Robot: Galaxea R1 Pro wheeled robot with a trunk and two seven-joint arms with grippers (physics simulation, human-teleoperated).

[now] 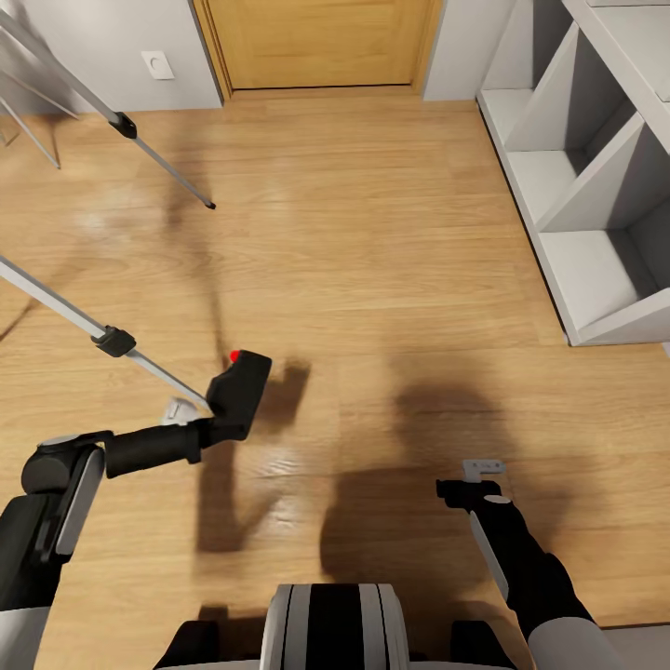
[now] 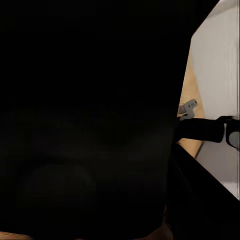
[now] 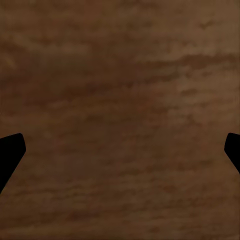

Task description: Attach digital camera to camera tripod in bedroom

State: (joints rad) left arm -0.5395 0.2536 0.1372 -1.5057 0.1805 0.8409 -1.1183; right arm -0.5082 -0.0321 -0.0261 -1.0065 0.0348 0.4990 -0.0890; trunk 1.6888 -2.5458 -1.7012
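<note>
The digital camera (image 1: 241, 383), matte black with a red dot on its upper corner, is held above the plank floor in the head view, with my left gripper (image 1: 203, 426) shut on its lower end. In the left wrist view the camera's black body (image 2: 85, 125) blocks almost everything. Two silver legs of the camera tripod (image 1: 104, 337) slant in from the left; the nearer leg's lower end passes just beside the camera. The tripod's head is out of view. My right gripper (image 1: 484, 471) hangs over bare floor, open, its dark fingertips (image 3: 10, 151) wide apart with nothing between them.
White cube shelves (image 1: 596, 186) line the right side. An oak door (image 1: 316, 42) stands at the far wall, with a white wall plate (image 1: 157, 64) to its left. The tripod's far leg (image 1: 140, 140) ends on the floor at the upper left. Wood floor (image 1: 391, 279) lies between.
</note>
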